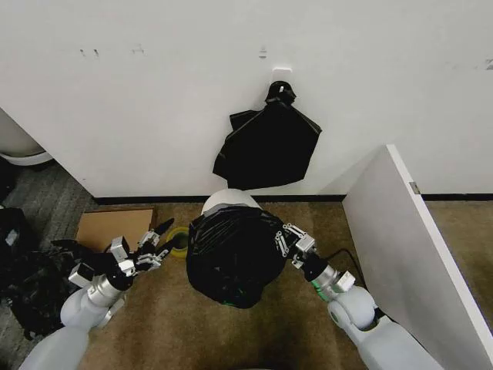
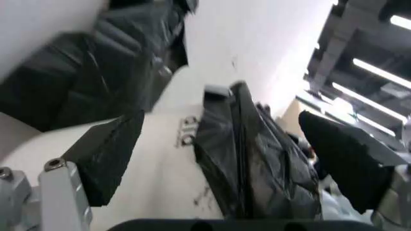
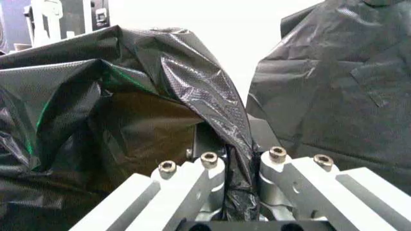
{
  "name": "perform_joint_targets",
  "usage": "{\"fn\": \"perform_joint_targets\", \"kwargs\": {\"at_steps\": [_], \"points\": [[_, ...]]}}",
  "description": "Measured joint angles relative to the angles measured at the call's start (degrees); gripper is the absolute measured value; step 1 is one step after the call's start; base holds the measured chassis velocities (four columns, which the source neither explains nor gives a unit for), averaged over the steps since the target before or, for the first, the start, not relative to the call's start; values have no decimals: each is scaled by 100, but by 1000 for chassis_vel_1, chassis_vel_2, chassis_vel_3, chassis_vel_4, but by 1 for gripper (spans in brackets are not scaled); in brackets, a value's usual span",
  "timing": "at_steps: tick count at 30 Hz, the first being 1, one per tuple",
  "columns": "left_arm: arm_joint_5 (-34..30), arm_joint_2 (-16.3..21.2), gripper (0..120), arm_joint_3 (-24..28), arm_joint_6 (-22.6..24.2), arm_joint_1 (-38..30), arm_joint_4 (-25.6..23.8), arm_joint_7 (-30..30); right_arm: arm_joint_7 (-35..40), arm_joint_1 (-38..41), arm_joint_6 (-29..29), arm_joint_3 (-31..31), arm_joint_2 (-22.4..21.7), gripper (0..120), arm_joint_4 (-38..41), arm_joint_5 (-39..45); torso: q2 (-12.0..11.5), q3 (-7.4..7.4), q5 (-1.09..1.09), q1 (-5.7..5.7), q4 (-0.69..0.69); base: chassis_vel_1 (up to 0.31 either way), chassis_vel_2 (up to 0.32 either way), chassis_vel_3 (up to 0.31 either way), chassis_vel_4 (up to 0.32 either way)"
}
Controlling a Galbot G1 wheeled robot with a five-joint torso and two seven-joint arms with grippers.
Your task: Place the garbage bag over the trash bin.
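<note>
Gripping garbage bag (image 1: 235, 258), right hand (image 1: 286, 240)

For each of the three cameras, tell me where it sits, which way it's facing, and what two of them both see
Head view: on the robot's head, looking down at the garbage bag draped over the trash bin; left gripper and right gripper flank it.
Left wrist view: on the left arm, facing bin and bag between its open fingers.
Right wrist view: on the right arm, its gripper pinching bag film.
Shared: all three see the bag.
</note>
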Motion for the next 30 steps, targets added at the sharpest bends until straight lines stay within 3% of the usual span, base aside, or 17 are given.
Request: {"fn": "perform_joint_targets", "kwargs": {"at_steps": [2,7,13,22,26,30], "points": [[45,0,91,13,7,-11,-4,-3,2,0,3,-5,1,2,6,-13,0,0,0,0,0,0,0,0,0],[296,5,68,36,65,-44,-17,-17,6,5,5,-66,13,2,84,-61,0,0,0,0,1,0,0,0,0],[320,9,50,38,102,-52,-9,0,-2,3,3,-97,11,2,160,-81,0,0,0,0,0,0,0,0,0],[-90,70,16,-70,327,-30,11,301,-9,-6,-15,-104,-21,2,204,-88,0,0,0,0,0,0,0,0,0],[-106,91,24,-85,323,-34,40,302,-19,-6,-15,-104,-26,2,195,-86,0,0,0,0,1,0,0,0,0],[-106,96,42,-76,311,-61,55,294,-20,-7,-17,-110,-20,2,199,-84,0,0,0,0,0,0,0,0,0]]}}
